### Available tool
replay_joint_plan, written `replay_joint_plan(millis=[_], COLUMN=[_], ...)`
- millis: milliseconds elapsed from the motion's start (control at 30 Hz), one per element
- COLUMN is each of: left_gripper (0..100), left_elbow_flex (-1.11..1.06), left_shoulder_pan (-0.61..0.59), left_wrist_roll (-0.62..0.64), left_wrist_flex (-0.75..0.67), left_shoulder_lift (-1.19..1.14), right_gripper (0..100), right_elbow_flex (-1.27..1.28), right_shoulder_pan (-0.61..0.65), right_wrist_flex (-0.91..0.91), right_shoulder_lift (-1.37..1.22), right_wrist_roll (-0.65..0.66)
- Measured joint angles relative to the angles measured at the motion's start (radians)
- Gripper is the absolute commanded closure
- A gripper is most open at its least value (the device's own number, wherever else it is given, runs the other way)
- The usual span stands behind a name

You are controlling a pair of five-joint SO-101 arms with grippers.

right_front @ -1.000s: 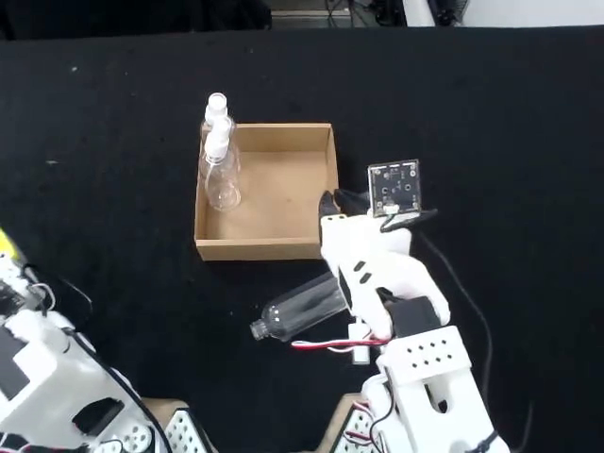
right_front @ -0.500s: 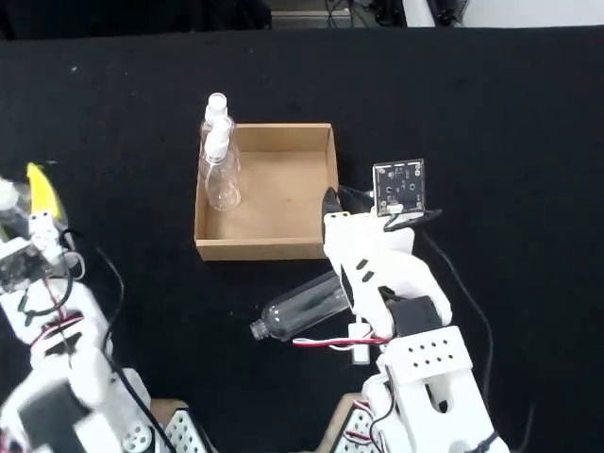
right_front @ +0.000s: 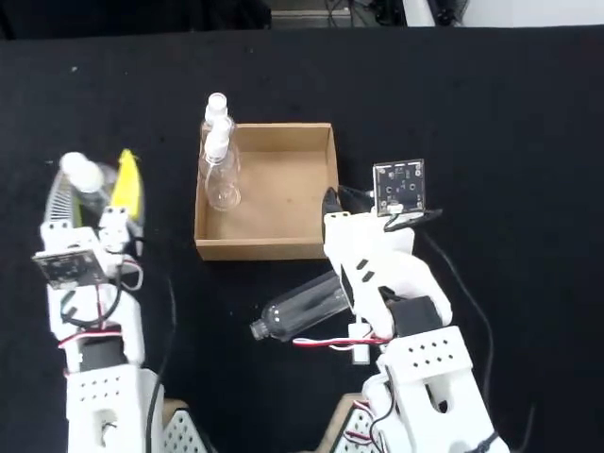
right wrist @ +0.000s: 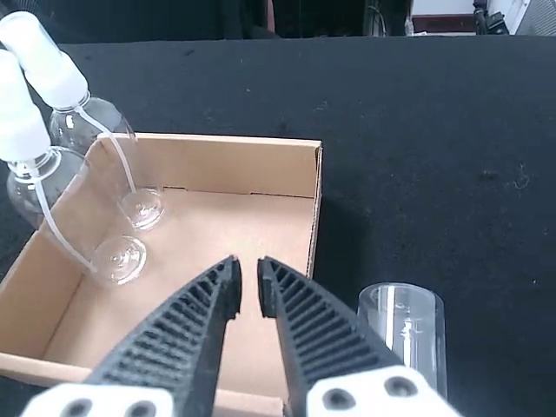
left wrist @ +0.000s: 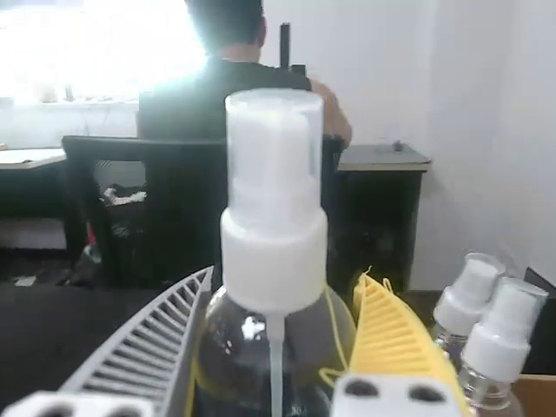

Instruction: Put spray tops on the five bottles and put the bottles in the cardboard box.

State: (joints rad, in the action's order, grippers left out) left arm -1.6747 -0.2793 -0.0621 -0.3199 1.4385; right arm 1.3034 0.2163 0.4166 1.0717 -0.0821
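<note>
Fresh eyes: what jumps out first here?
The left hand, left of the brown cardboard box, grips a clear plastic bottle with a white spray top. Two more topped bottles stand inside the box's left wall, and an uncapped clear bottle lies on the black table near the box.

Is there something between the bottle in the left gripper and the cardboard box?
Nothing visible lies between the capped bottle in the left gripper and the cardboard box. Two bottles stand inside by its nearer wall.

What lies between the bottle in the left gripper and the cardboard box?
Nothing but bare black table: the high view shows an open stretch from the held bottle to the cardboard box.
</note>
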Motion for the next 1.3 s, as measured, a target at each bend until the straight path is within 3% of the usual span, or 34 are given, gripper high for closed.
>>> replay_joint_plan(millis=[200, 333, 733, 933, 1300], left_gripper=[97, 97, 97, 97, 97], left_elbow_flex=[0.0, 0.003, 0.003, 0.003, -0.005], left_shoulder_pan=[0.135, 0.215, 0.385, 0.4, 0.4], left_wrist_roll=[0.054, 0.1, 0.11, 0.11, 0.11], left_wrist_flex=[0.321, 0.446, 0.462, 0.459, 0.296], left_shoulder_lift=[0.31, 0.353, 0.354, 0.354, 0.21], right_gripper=[97.3, 97.3, 97.3, 97.3, 97.3], right_elbow_flex=[0.0, 0.0, 0.0, 0.0, 0.0], right_shoulder_pan=[0.0, 0.0, 0.0, 0.0, 0.0], right_wrist_flex=[0.0, 0.0, 0.0, 0.0, 0.0], right_shoulder_lift=[0.0, 0.0, 0.0, 0.0, 0.0], right_wrist_roll=[0.0, 0.0, 0.0, 0.0, 0.0])
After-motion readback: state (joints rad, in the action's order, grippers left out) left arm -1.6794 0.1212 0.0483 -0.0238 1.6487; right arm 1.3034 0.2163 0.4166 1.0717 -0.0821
